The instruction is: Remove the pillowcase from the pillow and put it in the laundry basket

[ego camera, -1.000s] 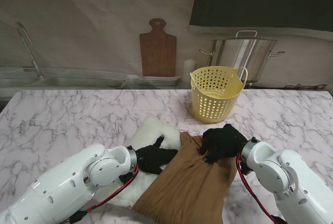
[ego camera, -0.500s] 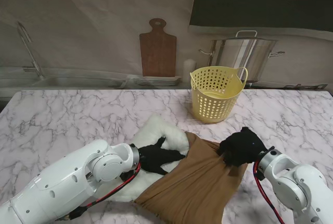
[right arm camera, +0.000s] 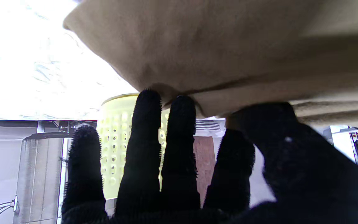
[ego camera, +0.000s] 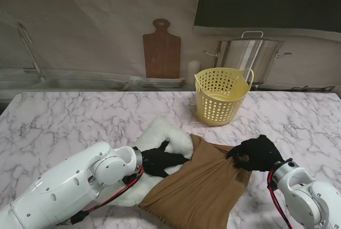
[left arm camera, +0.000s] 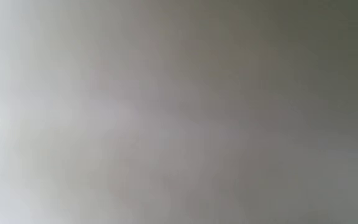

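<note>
The brown pillowcase [ego camera: 200,189] lay on the marble table [ego camera: 64,117], its far right corner pinched in the right hand [ego camera: 254,153]. The left hand [ego camera: 160,161] pressed the white pillow [ego camera: 162,133], fingers spread flat, gripping nothing. The yellow basket [ego camera: 221,95] stood farther off, before a steel pot [ego camera: 250,53] and a cutting board [ego camera: 161,50]

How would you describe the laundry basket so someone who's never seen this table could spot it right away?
Start at the marble table and look to its far edge, right of centre. The laundry basket stands there upright, in front of a steel stockpot and to the right of a brown cutting board. It is the only pale yellow thing, a round plastic tub with walls full of small holes.
</note>
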`<state>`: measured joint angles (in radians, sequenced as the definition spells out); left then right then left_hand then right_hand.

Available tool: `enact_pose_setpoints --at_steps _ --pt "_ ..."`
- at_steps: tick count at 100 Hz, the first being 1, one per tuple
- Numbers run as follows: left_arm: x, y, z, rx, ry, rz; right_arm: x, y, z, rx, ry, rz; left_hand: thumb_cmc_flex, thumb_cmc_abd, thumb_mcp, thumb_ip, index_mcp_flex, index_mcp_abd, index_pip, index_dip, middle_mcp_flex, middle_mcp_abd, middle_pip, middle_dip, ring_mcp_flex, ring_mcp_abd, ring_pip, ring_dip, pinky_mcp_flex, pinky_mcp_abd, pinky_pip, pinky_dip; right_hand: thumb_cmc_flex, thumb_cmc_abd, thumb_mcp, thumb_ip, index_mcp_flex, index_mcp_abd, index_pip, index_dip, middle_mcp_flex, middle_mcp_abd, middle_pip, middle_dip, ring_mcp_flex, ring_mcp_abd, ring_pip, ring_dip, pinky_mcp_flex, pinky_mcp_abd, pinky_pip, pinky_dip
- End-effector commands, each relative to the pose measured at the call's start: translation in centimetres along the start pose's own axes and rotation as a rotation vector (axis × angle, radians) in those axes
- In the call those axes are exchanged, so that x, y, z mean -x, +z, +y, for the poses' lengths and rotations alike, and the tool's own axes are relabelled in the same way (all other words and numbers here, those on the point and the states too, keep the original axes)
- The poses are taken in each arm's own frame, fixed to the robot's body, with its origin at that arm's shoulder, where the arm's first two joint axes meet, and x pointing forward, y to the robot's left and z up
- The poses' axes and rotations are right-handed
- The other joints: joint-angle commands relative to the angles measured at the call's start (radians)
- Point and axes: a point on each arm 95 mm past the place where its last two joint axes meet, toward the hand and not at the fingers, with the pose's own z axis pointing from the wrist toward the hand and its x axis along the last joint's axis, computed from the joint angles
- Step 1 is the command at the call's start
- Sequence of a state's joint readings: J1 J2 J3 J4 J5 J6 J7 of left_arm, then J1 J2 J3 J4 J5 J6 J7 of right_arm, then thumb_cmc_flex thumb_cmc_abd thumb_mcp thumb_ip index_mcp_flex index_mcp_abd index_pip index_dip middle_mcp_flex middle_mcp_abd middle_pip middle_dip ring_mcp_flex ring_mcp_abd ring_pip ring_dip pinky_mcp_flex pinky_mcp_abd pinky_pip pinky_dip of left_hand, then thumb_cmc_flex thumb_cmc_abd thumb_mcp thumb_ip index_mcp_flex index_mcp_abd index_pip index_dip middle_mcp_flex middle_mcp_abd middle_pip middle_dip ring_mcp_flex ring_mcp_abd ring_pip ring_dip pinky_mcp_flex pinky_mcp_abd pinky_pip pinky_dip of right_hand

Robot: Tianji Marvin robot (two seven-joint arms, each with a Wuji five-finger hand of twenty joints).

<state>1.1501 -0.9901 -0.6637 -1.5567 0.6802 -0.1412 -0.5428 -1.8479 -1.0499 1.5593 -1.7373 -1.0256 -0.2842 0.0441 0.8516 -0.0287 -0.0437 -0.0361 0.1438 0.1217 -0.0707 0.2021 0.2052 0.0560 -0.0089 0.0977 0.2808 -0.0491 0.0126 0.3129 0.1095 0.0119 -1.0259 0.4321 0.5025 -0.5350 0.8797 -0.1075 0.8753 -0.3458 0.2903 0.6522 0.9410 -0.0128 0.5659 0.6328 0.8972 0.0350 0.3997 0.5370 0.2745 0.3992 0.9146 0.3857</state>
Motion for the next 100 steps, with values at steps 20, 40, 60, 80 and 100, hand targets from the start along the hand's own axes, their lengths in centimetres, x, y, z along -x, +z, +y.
enact_pose_setpoints --at_steps 20,40,60,80,100 --pt "2.8 0.1 6.3 0.167 -0.052 -0.072 -2.2 -0.2 2.1 0.075 0.091 0.048 0.095 -0.058 0.017 0.02 0.036 -0.026 0.061 0.012 0.018 0.016 0.051 0.017 0.133 0.225 0.161 0.04 0.014 0.076 1.651 0.007 -0.17 0.166 -0.255 0.055 -0.362 0.27 0.146 -0.087 -0.318 0.047 -0.155 -0.189 -0.173 0.056 -0.152 -0.118 -0.079 0.005 -0.058 0.034" --pt "2.7 0.1 6.3 0.163 -0.049 -0.07 -4.4 0.3 3.4 0.1 0.159 0.05 0.096 -0.056 0.017 0.02 0.037 -0.024 0.062 0.012 0.019 0.017 0.052 0.018 0.133 0.225 0.162 0.041 0.014 0.076 1.652 0.008 -0.354 0.223 -0.344 0.029 -0.704 0.378 -0.214 -0.215 -0.554 0.129 -0.302 -0.422 -0.303 0.258 -0.282 -0.29 -0.08 0.09 -0.107 -0.012" --pt "2.4 0.1 6.5 0.159 -0.044 -0.062 -5.6 3.4 2.1 -0.012 0.069 -0.017 0.093 -0.055 0.016 0.02 0.038 -0.025 0.062 0.013 0.019 0.018 0.051 0.018 0.132 0.224 0.162 0.041 0.012 0.075 1.651 0.008 -0.399 0.207 -0.313 0.018 -0.676 0.454 -0.169 -0.122 -0.613 0.151 -0.289 -0.442 -0.215 0.213 -0.207 -0.236 -0.005 0.11 0.019 0.061" --pt "2.5 -0.3 7.0 0.167 -0.047 -0.065 -6.0 6.6 -0.7 -0.118 0.017 -0.039 0.092 -0.054 0.016 0.02 0.038 -0.023 0.062 0.013 0.018 0.021 0.05 0.017 0.13 0.226 0.161 0.04 0.012 0.076 1.65 0.008 0.003 0.12 -0.436 0.051 -0.541 0.38 0.015 -0.022 -0.298 0.06 -0.078 -0.348 0.187 0.066 0.101 -0.017 0.182 -0.006 0.254 0.237" --pt "3.0 -0.6 7.5 0.204 -0.054 -0.083 -5.6 6.9 -1.8 -0.112 -0.006 0.008 0.088 -0.051 0.015 0.019 0.04 -0.024 0.063 0.015 0.011 0.023 0.046 0.016 0.124 0.225 0.158 0.039 0.009 0.075 1.646 0.007 0.275 0.076 -0.108 -0.057 -0.078 0.157 0.644 -0.32 0.333 -0.031 0.232 -0.089 0.426 -0.101 0.65 0.146 0.355 -0.142 0.463 0.243"
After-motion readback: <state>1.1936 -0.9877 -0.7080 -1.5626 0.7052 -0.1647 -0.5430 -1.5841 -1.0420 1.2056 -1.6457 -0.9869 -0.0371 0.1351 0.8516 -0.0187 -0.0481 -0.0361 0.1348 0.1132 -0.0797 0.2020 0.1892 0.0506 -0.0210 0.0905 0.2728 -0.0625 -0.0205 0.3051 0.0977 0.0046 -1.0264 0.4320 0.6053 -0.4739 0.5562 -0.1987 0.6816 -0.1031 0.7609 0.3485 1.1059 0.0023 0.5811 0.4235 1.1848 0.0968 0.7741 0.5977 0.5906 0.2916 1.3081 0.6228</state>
